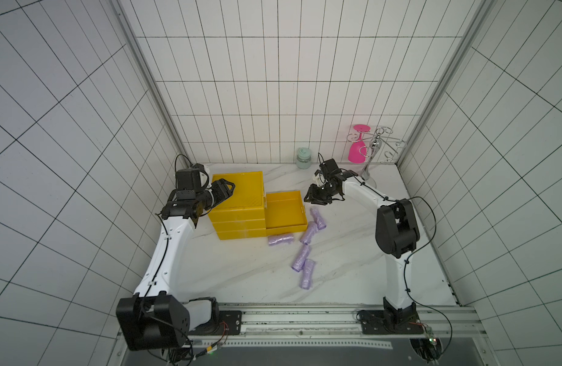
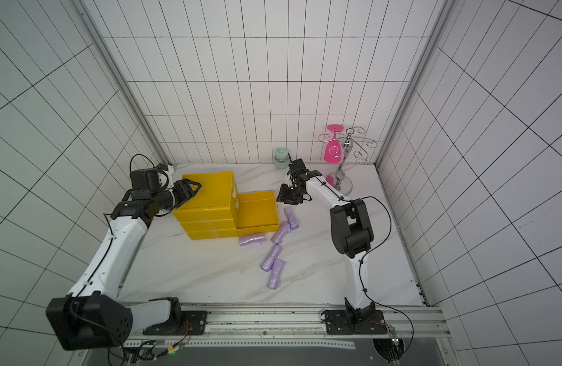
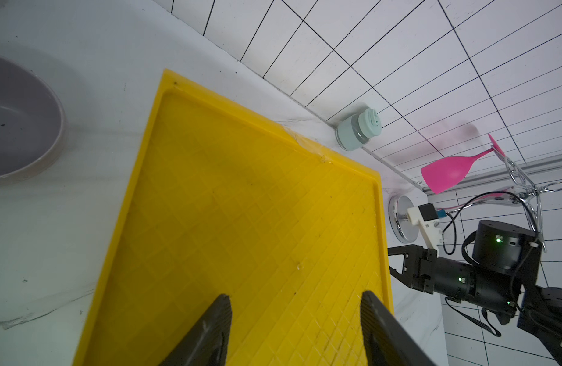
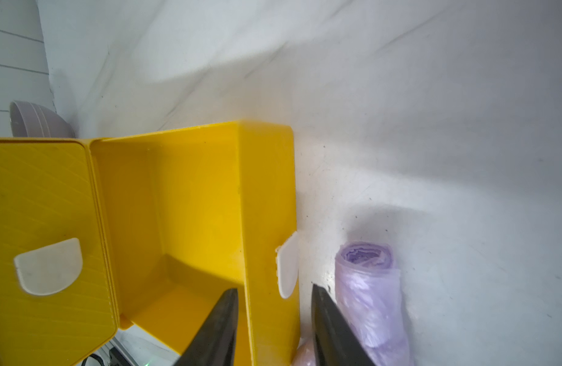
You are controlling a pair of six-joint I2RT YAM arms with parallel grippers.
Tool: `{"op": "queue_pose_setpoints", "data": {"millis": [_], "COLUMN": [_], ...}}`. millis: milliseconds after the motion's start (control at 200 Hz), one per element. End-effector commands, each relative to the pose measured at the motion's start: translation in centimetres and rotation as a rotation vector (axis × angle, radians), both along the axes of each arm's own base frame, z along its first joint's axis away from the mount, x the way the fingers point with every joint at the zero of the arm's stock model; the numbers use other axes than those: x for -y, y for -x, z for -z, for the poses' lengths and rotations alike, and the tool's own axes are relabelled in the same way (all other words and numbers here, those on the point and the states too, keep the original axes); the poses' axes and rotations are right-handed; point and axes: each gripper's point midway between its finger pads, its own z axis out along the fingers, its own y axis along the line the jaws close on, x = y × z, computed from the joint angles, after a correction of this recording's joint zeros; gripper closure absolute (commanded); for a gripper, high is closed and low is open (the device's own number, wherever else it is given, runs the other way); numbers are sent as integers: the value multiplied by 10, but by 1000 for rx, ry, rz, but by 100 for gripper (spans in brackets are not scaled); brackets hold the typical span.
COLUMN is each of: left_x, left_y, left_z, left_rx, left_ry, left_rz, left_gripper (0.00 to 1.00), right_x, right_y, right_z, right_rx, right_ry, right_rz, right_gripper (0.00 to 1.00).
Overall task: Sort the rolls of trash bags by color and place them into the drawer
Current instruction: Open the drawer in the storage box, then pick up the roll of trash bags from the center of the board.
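From my console I count five lilac rolls of trash bags on the marble tabletop [image 1: 241, 279], all outside the yellow drawer cabinet [image 1: 238, 206]. One drawer [image 1: 286, 210] stands pulled out toward the right arm, and its yellow floor shows in both top views. The nearest roll [image 1: 318, 218] lies just beside the drawer's front wall, and a second roll [image 1: 309, 233] touches it. A third roll [image 1: 280, 239] lies close against the drawer's near side wall. Two more rolls, [image 1: 301, 258] and [image 1: 306, 274], lie side by side further toward me.

My right hand [image 1: 316, 201] hangs over the drawer's front edge. In its wrist view the right hand [image 4: 275, 291] is released. One finger [image 4: 219, 323] is inside the drawer and the other is outside. The front wall and its white handle [image 4: 287, 269] sit between them with a gap on each side. The nearest roll [image 4: 371, 294] lies right next to the outer finger.

My left hand [image 1: 232, 187] hovers above the cabinet's top panel. The left hand [image 3: 295, 298] is released too, with only the panel showing between its fingers.

A lilac bowl [image 3: 20, 126] sits beyond the cabinet, and a mint jar [image 1: 303, 158] stands by the back wall. A pink wine glass [image 1: 357, 145] hangs upside down on a chrome rack [image 1: 376, 147].
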Motion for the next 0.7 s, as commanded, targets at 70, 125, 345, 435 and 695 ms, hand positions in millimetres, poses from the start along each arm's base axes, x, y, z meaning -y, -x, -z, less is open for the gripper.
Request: {"op": "queue_pose_setpoints", "data": {"millis": [70,125,345,435,695], "left_x": [3,4,10,11,15], "left_y": [16,23,57,71,105], "left_z": [-21,-19,-8,-2,17], "left_rx": [38,38,23,4,-31], "left_ry": [-8,-4,10,3,19], "left_rz": [17,19,30,39,46], "left_gripper": [36,36,35,35,35], "right_x": [40,47,47,45,44], "right_y": [22,28,52,57,55], "right_z": [9,17,51,63,89], "right_rx": [-19,-33,-106,-133,-177], "right_ry": [217,254,287,303,321], "right_rz": [-25,-33,-96,-113,-121], "right_gripper": [55,55,49,49,49]}}
